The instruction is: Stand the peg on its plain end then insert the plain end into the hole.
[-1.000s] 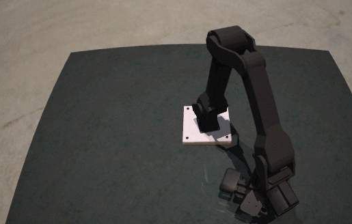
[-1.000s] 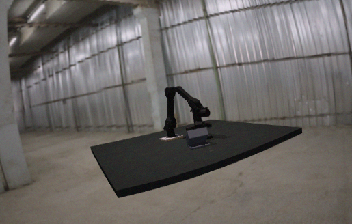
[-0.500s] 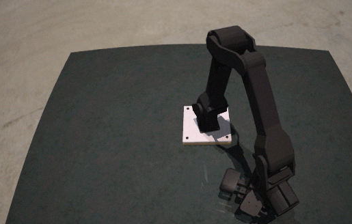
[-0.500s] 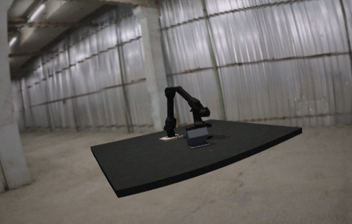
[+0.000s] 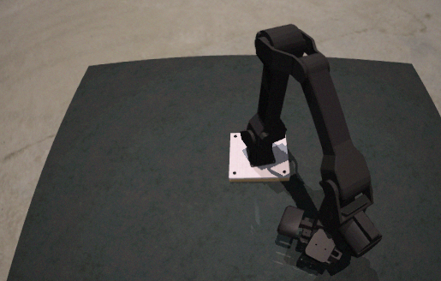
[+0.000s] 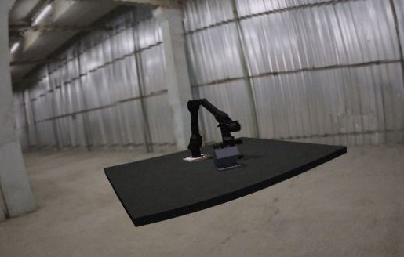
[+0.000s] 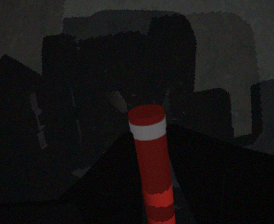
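Observation:
The red peg shows in the wrist view, its white band near the end at mid-frame and its other end running out of the bottom edge. My gripper is shut on the peg, with a dark finger against each side just below the band. Whether the peg stands or lies, and where its plain end is, I cannot tell. The sloped panel is a blue-grey block in the exterior view, in front of the gripper, whose fingertips it hides. The hole shows in no view. The peg cannot be seen in either the top or the exterior view.
The arm's white base plate lies behind and to the left of the gripper in the top view. The dark table carries the arm and the panel. Dark shadows fill much of the wrist view.

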Available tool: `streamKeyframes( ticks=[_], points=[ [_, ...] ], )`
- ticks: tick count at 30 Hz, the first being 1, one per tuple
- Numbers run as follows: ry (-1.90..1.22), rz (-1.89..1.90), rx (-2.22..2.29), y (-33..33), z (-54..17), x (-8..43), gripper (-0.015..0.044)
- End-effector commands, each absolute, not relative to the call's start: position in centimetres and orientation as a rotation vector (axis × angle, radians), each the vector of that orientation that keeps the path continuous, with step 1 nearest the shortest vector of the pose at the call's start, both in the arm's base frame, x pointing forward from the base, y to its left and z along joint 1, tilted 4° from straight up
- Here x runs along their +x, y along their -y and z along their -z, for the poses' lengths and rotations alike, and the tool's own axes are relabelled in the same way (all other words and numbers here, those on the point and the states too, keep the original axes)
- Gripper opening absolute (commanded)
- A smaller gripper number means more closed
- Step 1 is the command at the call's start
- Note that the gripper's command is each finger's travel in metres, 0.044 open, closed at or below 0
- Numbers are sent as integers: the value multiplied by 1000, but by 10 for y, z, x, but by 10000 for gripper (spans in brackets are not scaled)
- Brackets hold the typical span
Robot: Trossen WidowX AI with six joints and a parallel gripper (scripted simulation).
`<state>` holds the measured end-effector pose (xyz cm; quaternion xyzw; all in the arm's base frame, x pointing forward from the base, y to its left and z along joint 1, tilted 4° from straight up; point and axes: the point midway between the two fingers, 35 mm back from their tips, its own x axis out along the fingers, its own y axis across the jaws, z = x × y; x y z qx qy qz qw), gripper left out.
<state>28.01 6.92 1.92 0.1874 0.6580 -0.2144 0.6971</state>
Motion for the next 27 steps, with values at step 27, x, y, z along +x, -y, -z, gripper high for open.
streamKeyframes(
  ticks=[27],
  points=[
    [-1215,517,345,-76,-34,270,50]
  ],
)
